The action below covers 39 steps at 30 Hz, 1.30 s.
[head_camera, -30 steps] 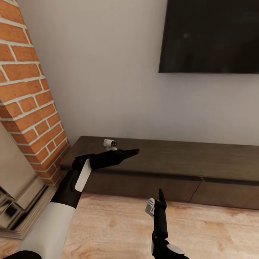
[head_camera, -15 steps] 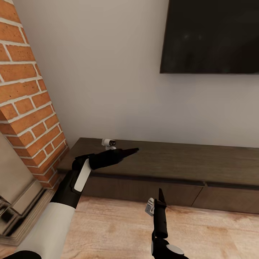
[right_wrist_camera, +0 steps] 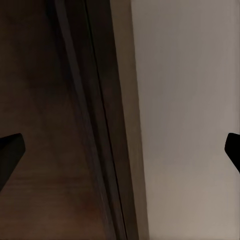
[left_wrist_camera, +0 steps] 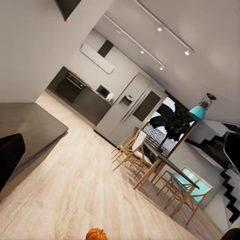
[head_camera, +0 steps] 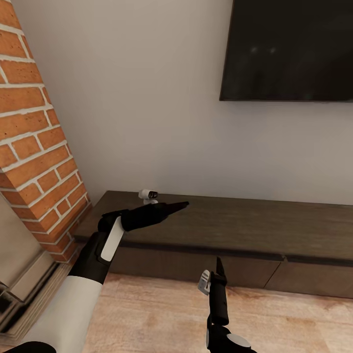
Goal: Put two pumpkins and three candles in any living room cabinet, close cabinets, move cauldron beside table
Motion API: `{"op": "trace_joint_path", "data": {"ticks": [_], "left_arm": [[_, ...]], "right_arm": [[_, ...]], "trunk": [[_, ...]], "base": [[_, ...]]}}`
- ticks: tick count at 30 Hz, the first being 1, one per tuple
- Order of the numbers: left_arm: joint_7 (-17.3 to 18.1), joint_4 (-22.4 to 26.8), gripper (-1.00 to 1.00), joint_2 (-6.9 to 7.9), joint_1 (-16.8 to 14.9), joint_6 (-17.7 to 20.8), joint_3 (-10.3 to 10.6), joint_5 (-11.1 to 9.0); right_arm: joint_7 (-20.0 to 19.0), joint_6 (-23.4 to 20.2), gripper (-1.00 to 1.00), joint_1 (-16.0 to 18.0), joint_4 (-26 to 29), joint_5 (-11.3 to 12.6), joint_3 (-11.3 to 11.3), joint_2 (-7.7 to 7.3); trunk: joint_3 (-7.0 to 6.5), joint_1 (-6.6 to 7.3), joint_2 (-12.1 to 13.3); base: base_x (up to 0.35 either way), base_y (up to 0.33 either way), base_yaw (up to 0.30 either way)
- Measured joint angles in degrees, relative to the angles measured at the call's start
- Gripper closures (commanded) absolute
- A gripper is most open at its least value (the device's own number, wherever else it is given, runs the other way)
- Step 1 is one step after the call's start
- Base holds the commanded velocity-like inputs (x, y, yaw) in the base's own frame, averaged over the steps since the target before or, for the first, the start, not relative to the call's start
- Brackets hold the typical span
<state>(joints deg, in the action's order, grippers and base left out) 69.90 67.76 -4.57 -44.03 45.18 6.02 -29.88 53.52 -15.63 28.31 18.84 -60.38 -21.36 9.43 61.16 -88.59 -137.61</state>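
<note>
The cabinet (head_camera: 235, 228) is a long, low dark-brown unit against the wall under the television, its drawer fronts shut. My left gripper (head_camera: 182, 205) hovers just above the cabinet's top near its left end, pointing right; its dark fingers (left_wrist_camera: 9, 156) sit far apart in the left wrist view, so it is open and empty. My right gripper (head_camera: 218, 267) points up in front of a drawer front, open, with fingertips (right_wrist_camera: 10, 151) at the picture's edges and cabinet wood (right_wrist_camera: 50, 100) between them. One orange pumpkin (left_wrist_camera: 96, 234) lies on the wooden floor. The cauldron and candles are out of view.
A brick fireplace (head_camera: 34, 147) stands at the cabinet's left end. A black television (head_camera: 294, 49) hangs above it. Pale wood floor (head_camera: 157, 314) lies in front. Far off, the left wrist view shows a dining table with chairs (left_wrist_camera: 165, 170) and a kitchen with a fridge (left_wrist_camera: 135, 107).
The whole picture has shifted: the fireplace slid left and the cabinet sits slightly lower, so the camera moved. Both arms hold the same pose.
</note>
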Motion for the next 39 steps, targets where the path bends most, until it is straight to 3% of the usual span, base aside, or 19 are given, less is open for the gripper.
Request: {"op": "trace_joint_path", "data": {"ticks": [8, 13, 16, 26, 31, 39], "left_arm": [[0.0, -0.2, -1.0, 0.0, 0.2, 0.0, -0.3, 0.0], [0.0, -0.2, -1.0, 0.28, 0.3, -0.1, -0.4, -3.5], [0.0, -0.2, -1.0, 0.62, 0.3, -0.3, -0.4, -3.9], [0.0, -0.2, -1.0, 0.79, 0.4, -0.4, -0.4, -4.1], [0.0, -0.2, -1.0, 0.79, 0.4, -0.4, -0.4, -4.1], [0.0, -0.3, -1.0, 0.94, 0.4, -0.4, -0.4, -4.1]], "right_arm": [[0.0, 0.1, -1.0, 0.0, 0.0, 0.0, 0.0, -0.02], [0.0, 0.1, -1.0, 0.0, 0.0, 0.0, 0.0, -0.03], [0.0, 0.1, -1.0, 0.0, 0.0, -0.1, 0.0, 0.02], [0.0, 0.1, -1.0, 0.0, 0.0, -0.1, 0.0, -0.02], [0.5, 0.1, -1.0, 0.0, 0.0, -0.1, 0.0, -0.03], [0.9, 0.1, -1.0, 0.0, 0.0, -0.1, 0.0, -0.03]], "trunk": [[0.0, 0.0, 0.0], [0.18, -0.21, -0.4], [0.71, -0.87, -1.6], [2.51, -3.07, -5.6], [3.61, -3.21, -5.7], [3.62, -3.21, -5.7]], "base": [[0.0, 0.0, 0.0], [0.0, 0.0, 0.0], [0.0, 0.0, 0.0], [0.0, 0.0, 0.0], [0.0, 0.0, 0.0], [0.008, 0.0, 0.0]]}}
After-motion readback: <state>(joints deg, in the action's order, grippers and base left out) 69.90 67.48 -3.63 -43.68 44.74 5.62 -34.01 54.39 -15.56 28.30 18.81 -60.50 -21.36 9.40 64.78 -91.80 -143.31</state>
